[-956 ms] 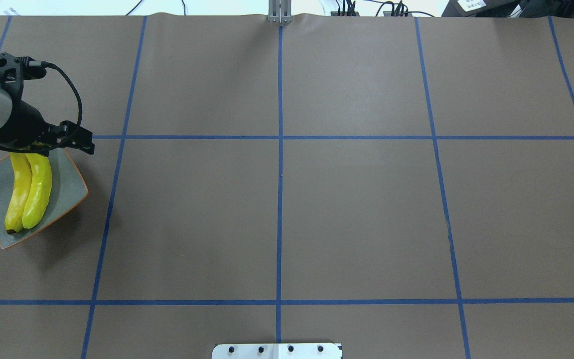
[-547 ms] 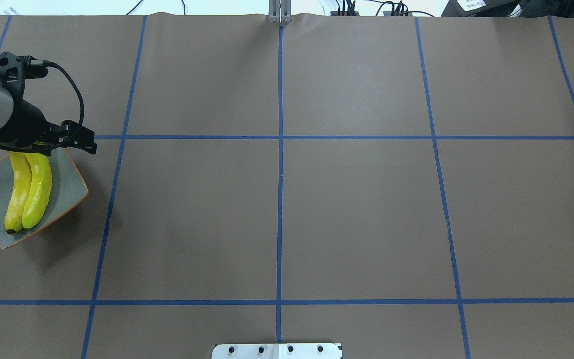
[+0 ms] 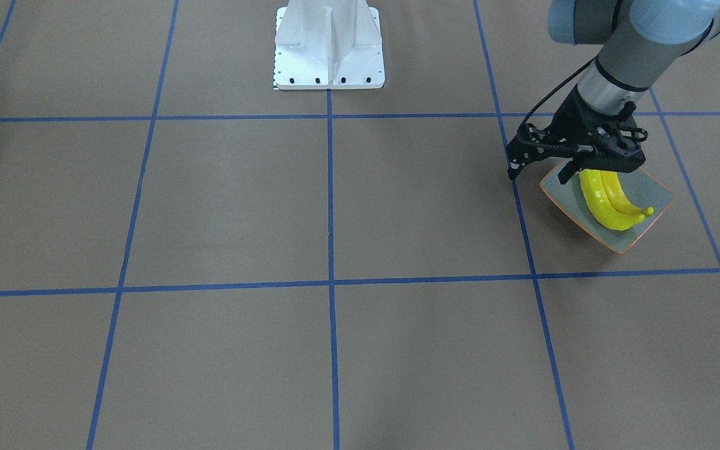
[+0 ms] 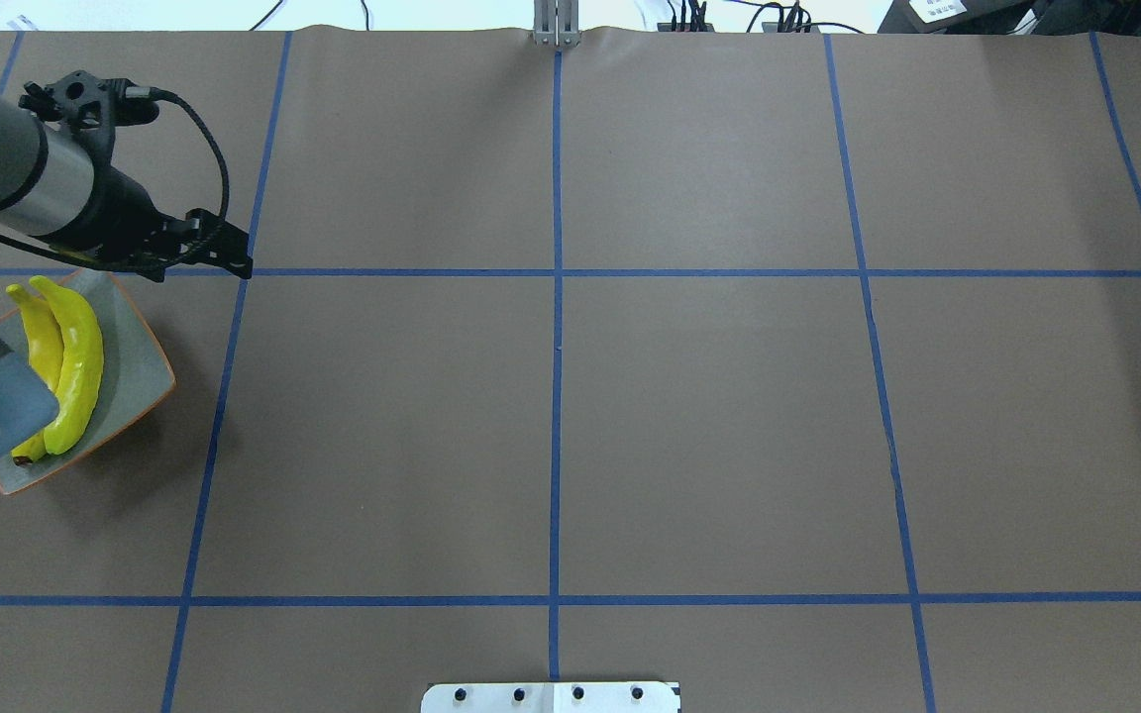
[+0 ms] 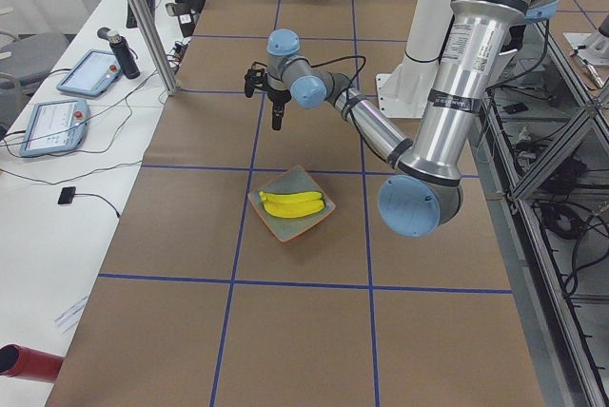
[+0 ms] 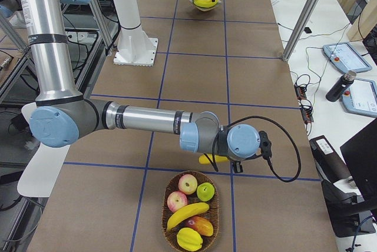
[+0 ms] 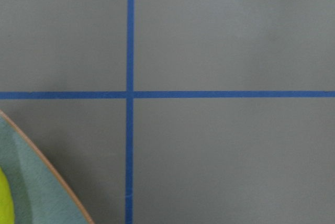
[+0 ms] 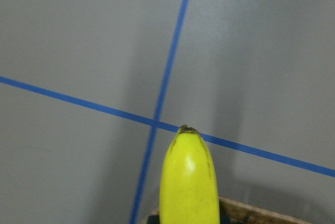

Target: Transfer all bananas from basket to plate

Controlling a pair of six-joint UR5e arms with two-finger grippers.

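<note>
From the R-end cam, nearest me was the basket (image 6: 215,224), w/ one banana (image 6: 187,214) lying in it among apples (image 6: 187,184) and other fruit. Just past its far rim the R gripper (image 6: 235,166) hung above the table, clamped on a 2nd banana (image 8: 189,182). On the wrist cam I saw that fruit jut fwd from the fingers, its dark tip over a tape crossing (image 8: 157,121) and the basket rim just under it.

Mid table there was brown paper (image 3: 222,200) w/ a blue tape grid, plus the white arm base (image 3: 329,47).

At the far end sat the plate (image 3: 650,199) w/ two bananas (image 3: 607,203) lying side by side, touching. The L gripper (image 3: 592,170) hovered raised over one corner of the plate. Its jaws looked spread w/ nothing btwn them, and it was clear of both fruits. Its wrist cam caught only the plate's edge and a sliver of yellow.
</note>
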